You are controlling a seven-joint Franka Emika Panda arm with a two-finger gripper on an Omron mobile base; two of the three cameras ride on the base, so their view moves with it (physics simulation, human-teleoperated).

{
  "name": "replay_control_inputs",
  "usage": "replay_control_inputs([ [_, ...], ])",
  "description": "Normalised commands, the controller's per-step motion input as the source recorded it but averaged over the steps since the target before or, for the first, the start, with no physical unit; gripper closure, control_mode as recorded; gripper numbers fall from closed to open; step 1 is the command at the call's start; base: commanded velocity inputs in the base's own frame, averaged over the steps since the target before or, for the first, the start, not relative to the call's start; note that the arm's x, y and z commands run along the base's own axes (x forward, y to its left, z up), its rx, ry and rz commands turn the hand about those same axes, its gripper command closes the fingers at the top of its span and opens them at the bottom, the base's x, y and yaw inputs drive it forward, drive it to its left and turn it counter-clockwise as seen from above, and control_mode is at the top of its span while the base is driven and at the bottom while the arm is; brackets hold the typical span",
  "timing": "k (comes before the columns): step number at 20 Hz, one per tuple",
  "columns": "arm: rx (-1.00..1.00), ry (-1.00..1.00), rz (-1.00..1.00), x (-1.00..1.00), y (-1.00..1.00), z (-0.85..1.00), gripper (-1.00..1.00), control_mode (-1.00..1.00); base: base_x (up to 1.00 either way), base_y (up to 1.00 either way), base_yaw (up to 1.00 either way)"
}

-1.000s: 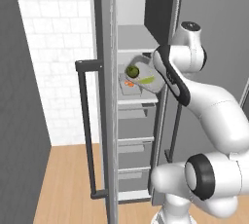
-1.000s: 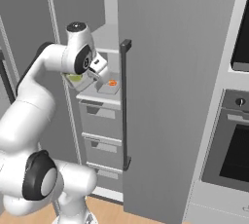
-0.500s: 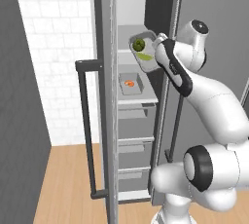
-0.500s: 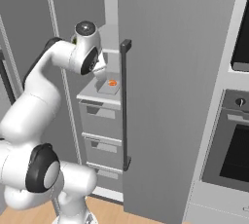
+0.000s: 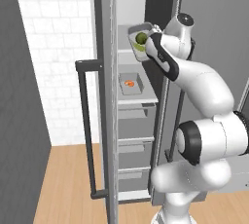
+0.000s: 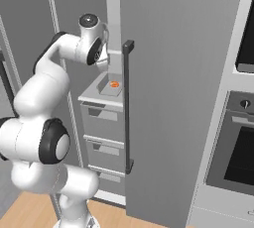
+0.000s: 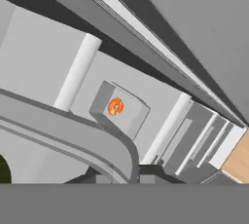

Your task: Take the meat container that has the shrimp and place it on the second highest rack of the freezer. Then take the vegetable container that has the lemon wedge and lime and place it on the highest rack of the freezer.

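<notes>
Left base view: pincer (image 5: 147, 43) pinches the vegetable container (image 5: 136, 46), holding lime (image 5: 141, 38), high inside the freezer (image 5: 127, 18), above the meat container (image 5: 131, 84) with shrimp (image 5: 129, 84).

Arm (image 5: 204, 91) is showing glossy white, rounded shell segments throughout. Dark grey to black circular caps and bands are marking each joint. A black strip is running along the forearm (image 5: 163, 60). Base (image 6: 69, 185) is presenting as a bulbous white body. No cables, screws or markings are discernible.
</notes>
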Motion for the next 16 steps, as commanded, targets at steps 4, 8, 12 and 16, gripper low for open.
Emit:
replay_control_inputs([
  [4,0.14,0.01,0.0,0.63,0.12,0.3,1.0,-1.0,0.0,0.0,0.0],
  [8,0.13,0.02,0.0,0.75,0.16,0.21,1.0,-1.0,0.0,0.0,0.0],
  [12,0.02,0.0,-0.05,0.56,0.23,0.02,1.0,-1.0,0.0,0.0,0.0],
  [16,0.0,0.0,-0.11,0.59,0.23,0.0,1.0,-1.0,0.0,0.0,0.0],
])
